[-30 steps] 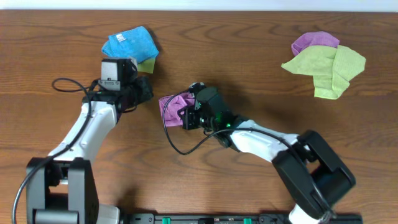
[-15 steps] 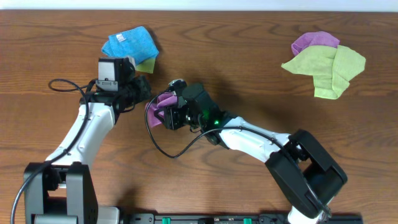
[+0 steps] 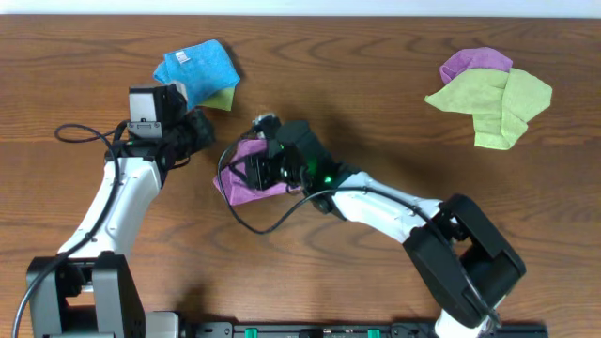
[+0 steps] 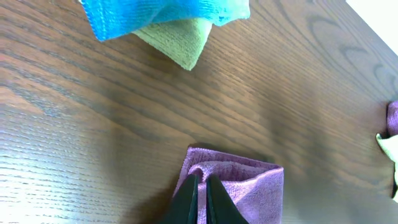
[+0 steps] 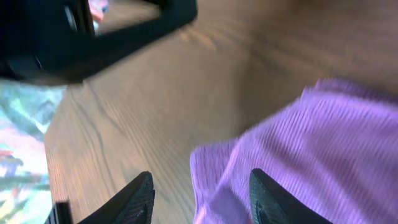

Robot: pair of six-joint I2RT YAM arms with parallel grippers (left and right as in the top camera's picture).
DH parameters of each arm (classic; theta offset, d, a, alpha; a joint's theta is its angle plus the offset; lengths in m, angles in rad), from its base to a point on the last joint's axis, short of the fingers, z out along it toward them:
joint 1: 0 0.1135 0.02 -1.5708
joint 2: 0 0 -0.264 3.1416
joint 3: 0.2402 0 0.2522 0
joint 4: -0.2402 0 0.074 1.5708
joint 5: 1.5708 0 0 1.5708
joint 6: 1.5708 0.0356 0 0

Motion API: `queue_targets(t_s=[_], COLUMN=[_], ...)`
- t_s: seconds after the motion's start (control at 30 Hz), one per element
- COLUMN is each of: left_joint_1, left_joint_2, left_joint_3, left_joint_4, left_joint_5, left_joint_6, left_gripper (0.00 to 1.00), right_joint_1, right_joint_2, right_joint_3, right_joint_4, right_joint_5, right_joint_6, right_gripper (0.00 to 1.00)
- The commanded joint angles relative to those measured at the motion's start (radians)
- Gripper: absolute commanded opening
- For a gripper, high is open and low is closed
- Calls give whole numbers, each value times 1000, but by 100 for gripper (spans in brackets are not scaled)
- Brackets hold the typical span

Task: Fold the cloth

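Observation:
The cloth (image 3: 242,186), lilac-purple terry, lies folded over itself on the wooden table, left of centre. My right gripper (image 3: 250,169) hovers low over it, open. In the right wrist view its fingertips (image 5: 140,198) straddle the cloth's (image 5: 323,143) left edge, gripping nothing. My left gripper (image 3: 205,134) is up and left of the cloth, shut. In the left wrist view its tips (image 4: 199,190) point at the cloth's (image 4: 249,186) near fold, and no cloth looks pinched between them.
A bright blue cloth (image 3: 194,66) with a lime-green one (image 3: 223,97) under it lies at the back left, close behind my left gripper. At the back right, a lime-green cloth (image 3: 493,99) rests over another purple one (image 3: 474,64).
My right gripper carried the cloth leftward, then opened and let it drop, and it now lies spread wider. My left arm has drawn back to the left.

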Motion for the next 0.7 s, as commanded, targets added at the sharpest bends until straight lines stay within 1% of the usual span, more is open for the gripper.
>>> queue_targets(t_s=[0.0,0.03,0.1,0.17,0.27,0.33,0.37,0.43,0.57,0.67], left_joint_1=[8,12,20,34,51,64,70,80,94,101], left_joint_2=[-21,-21,-21,-21,-21,-21,-21,-21,-23,-23], left_joint_3=[33,33,33,33,33,34,34,34,34,34], left_joint_4=[-16,-23,-41,-62,-93,-121,-133,-156,-197,-221], left_joint_5=[-8,-11,-11,-11,-11,-11,-11,-10,-11,-10], left_joint_6=[19,19,31,36,54,77,84,93,102,104], left_gripper=[8,9,16,20,23,30,34,40,45,46], right_joint_1=[-43,-55,-77,-90,-85,-66,-57,-37,8,32], right_joint_2=[-5,-7,-12,-13,-13,-13,-13,-13,-13,-11], right_joint_3=[43,50,69,90,117,136,143,159,174,174], right_joint_4=[-7,-24,-106,-214,-334,-396,-412,-442,-463,-476], right_joint_5=[17,15,13,14,31,73,90,118,161,187], right_joint_6=[-16,-15,-22,-77,-163,-187,-196,-208,-211,-211], right_gripper=[49,50,52,55,58,59,60,60,61,62])
